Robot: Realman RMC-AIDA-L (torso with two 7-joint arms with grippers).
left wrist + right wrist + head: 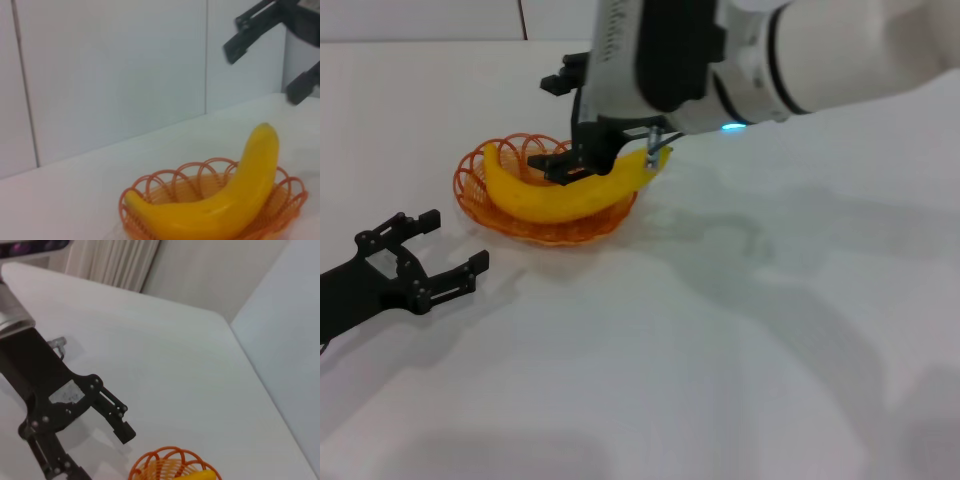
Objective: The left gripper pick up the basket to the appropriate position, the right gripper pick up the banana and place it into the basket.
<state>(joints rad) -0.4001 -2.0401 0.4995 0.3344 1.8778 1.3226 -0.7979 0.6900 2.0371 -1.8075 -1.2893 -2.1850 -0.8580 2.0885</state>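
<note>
The yellow banana (pixel 552 200) lies in the orange wire basket (pixel 468 192) on the white table, both ends over the rim. My right gripper (pixel 560 125) is open and empty just above the banana's middle. My left gripper (pixel 428 252) is open and empty, low over the table in front of and to the left of the basket. The left wrist view shows the banana (pixel 240 200) in the basket (pixel 165 180), with the right gripper's spread fingers (pixel 245 39) above. The right wrist view shows the left gripper (pixel 95 455), the basket's rim (pixel 160 462) and a bit of banana (pixel 205 475).
The white table (pixel 740 340) stretches out in front and to the right. A pale panelled wall (pixel 110 75) stands behind the basket. The bulky white right arm (pixel 800 50) reaches in from the upper right over the table.
</note>
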